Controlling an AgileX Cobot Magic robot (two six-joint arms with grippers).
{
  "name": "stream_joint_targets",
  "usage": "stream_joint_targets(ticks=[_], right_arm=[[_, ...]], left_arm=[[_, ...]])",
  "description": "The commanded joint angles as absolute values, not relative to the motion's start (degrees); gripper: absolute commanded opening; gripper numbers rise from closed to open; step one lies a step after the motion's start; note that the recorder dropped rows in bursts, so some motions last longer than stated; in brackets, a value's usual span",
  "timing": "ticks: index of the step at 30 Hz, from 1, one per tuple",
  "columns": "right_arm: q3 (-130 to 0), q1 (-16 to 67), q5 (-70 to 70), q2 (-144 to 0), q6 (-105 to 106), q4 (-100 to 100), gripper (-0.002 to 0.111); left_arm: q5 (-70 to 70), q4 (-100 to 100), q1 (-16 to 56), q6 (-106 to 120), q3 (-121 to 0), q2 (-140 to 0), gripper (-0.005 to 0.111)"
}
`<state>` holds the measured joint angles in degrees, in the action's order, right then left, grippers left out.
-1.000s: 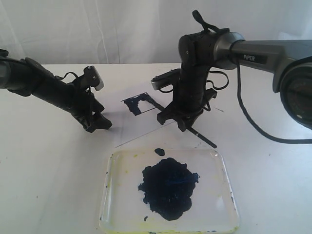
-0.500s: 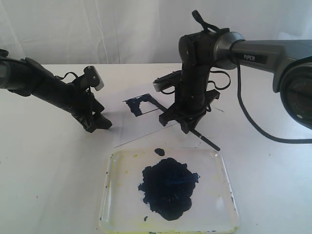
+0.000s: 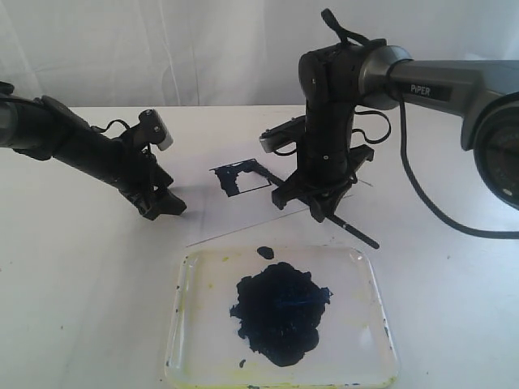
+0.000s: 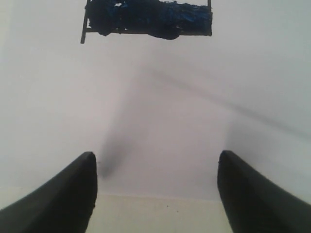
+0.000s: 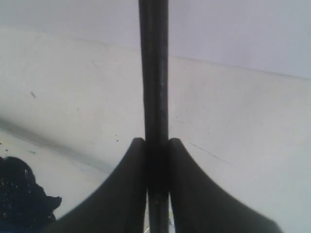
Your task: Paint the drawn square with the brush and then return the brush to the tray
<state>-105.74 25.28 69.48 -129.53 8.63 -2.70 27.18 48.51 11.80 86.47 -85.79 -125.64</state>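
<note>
The drawn square point(image 3: 241, 178) on the white paper sheet point(image 3: 212, 212) is dark blue along its far and left sides and white inside; in the left wrist view the drawn square point(image 4: 148, 17) appears as a painted band. My right gripper point(image 3: 315, 203) is shut on the brush point(image 3: 354, 232), which slants over the paper with its tip near the square's right corner. The same grip shows in the right wrist view, where the gripper point(image 5: 156, 143) clamps the brush point(image 5: 153, 73). The left gripper point(image 3: 159, 207) rests open on the paper's left edge, and in its own wrist view this gripper point(image 4: 155, 165) is empty.
The tray point(image 3: 186, 275) sits near the front with a big dark paint blob point(image 3: 280, 312) in it and a small spot point(image 3: 265, 250) by its far rim. The blob point(image 5: 19, 194) also shows in the right wrist view. A black cable point(image 3: 422, 194) hangs from the right arm.
My right gripper has shifted right and slightly to the front with the brush, and the square has slid right too. The left arm has stayed still.
</note>
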Motion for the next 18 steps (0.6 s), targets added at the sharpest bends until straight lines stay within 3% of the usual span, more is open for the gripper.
stream_joint_targets(ticks=[1,18], right_arm=[[-106.18,24.96,69.96,-128.71,8.68,-3.01,0.000],[-105.97,24.96,69.96,-126.90,8.68,-3.01,0.000]], left_arm=[[27.98,43.16,12.09,86.85,-84.66,-127.41,0.073],[27.98,43.05,12.09,86.85,-84.66,-127.41,0.073]])
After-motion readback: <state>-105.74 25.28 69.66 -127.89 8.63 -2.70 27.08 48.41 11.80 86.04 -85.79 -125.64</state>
